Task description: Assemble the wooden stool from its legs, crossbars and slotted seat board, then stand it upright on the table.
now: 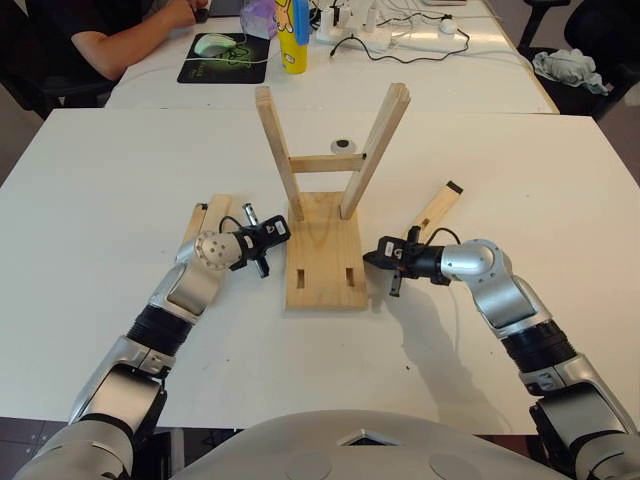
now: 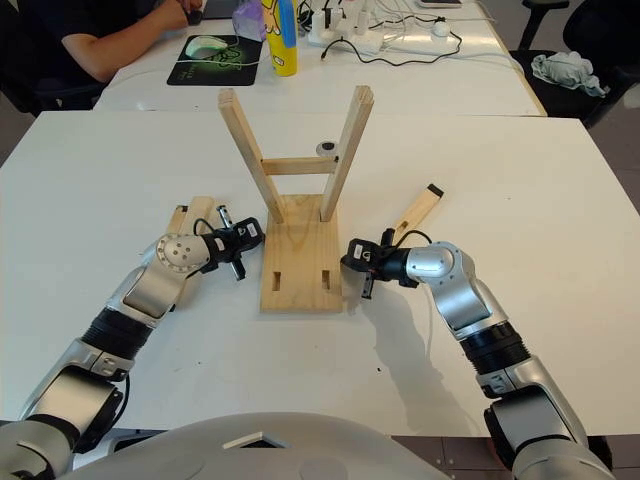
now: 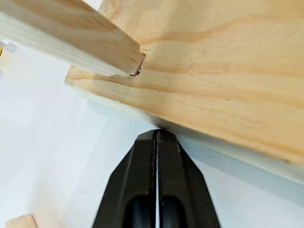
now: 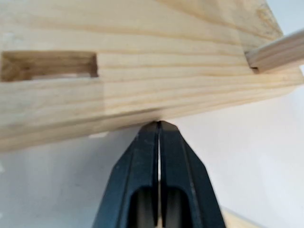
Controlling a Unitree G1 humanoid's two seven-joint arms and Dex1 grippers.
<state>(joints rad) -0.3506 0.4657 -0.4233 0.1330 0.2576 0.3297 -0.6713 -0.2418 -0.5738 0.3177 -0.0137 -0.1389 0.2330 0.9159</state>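
The board (image 1: pixel 322 262) lies flat on the surface (image 1: pixel 120 180) between the pincers. The left pincer (image 3: pixel 156 137) and right pincer (image 4: pixel 159 129) are both clenched, empty, tips right against the board's side edges.

The seat board (image 1: pixel 324 250) is pale wood with darker grain lines. The table (image 1: pixel 120 180) is white, the left pincer (image 3: pixel 156 140) and right pincer (image 4: pixel 159 129) black.

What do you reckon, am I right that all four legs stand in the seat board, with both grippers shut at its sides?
Not quite: only two legs stand in the seat board, as the left eye view shows; its two near slots are empty. The left gripper and right gripper are indeed shut at its sides.
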